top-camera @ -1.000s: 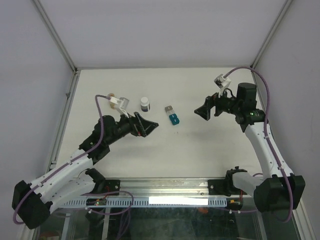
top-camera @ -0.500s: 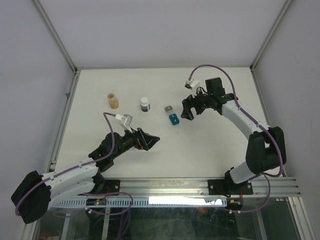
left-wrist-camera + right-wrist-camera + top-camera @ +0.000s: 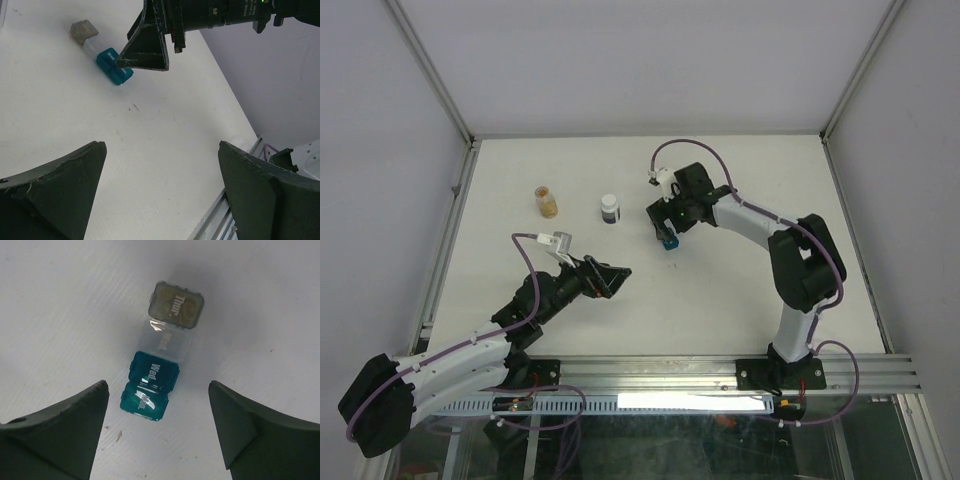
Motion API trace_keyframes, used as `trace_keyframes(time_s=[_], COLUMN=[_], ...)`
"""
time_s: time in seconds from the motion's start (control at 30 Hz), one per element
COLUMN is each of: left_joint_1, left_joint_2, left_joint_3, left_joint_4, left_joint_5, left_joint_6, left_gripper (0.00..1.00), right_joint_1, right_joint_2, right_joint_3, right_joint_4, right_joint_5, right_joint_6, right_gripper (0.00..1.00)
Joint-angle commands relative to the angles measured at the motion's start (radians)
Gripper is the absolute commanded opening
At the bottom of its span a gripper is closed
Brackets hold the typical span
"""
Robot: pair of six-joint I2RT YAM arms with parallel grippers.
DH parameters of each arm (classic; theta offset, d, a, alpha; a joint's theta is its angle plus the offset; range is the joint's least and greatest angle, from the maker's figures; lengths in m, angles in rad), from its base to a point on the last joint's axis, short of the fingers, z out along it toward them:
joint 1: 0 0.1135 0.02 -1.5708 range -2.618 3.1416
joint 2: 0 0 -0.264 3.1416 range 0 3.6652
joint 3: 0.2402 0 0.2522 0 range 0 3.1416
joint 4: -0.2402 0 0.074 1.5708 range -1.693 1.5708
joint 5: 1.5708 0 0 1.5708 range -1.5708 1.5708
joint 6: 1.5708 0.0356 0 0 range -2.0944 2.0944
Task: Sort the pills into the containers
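R jaws now over containers (image 3: 159,365), grey end far-left.

On the table (image 3: 740,290), a jar (image 3: 547,201) stands at the left, a bottle (image 3: 610,209) to its right, and the boxes (image 3: 161,352) further right, near the middle. The boxes lie touching end to end in one row. The right gripper (image 3: 664,227) hangs over that row, straddling it without touching. The left gripper (image 3: 616,278) lies nearer the front, before the bottle, well apart from the boxes.
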Motion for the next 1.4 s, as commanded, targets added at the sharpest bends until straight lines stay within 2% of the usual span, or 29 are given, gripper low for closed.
trace_keyframes(time_s=[0.0, 0.23, 0.7, 0.83, 0.97, 1.1, 1.37], left_joint_1=[-0.002, -0.001, -0.002, -0.001, -0.002, -0.001, -0.002], left_joint_2=[-0.008, 0.007, -0.005, -0.003, -0.004, -0.004, -0.005], left_joint_3=[0.001, 0.002, 0.005, 0.005, 0.005, -0.003, -0.081], left_joint_4=[0.038, 0.031, 0.013, 0.013, 0.013, 0.029, 0.192], left_joint_5=[-0.035, -0.04, -0.02, -0.011, 0.005, 0.041, 0.146], left_joint_6=[0.009, 0.016, 0.01, 0.006, 0.0, -0.001, 0.0], left_gripper=[0.99, 0.99, 0.99, 0.99, 0.99, 0.97, 0.94], right_joint_1=[0.003, 0.024, 0.032, 0.03, 0.031, 0.026, 0.016], right_joint_2=[0.044, 0.097, 0.079, 0.078, 0.062, 0.004, -0.186], right_joint_3=[0.081, 0.099, 0.06, 0.044, 0.026, -0.034, -0.257], right_joint_4=[0.013, -0.02, -0.054, -0.054, -0.066, -0.066, -0.095], right_joint_5=[0.07, 0.043, 0.011, 0.04, 0.048, 0.026, -0.129], right_joint_6=[0.068, 0.075, 0.03, 0.003, -0.028, -0.095, -0.367], right_gripper=[0.8, 0.63, 0.58, 0.51, 0.4, 0.33, 0.29])
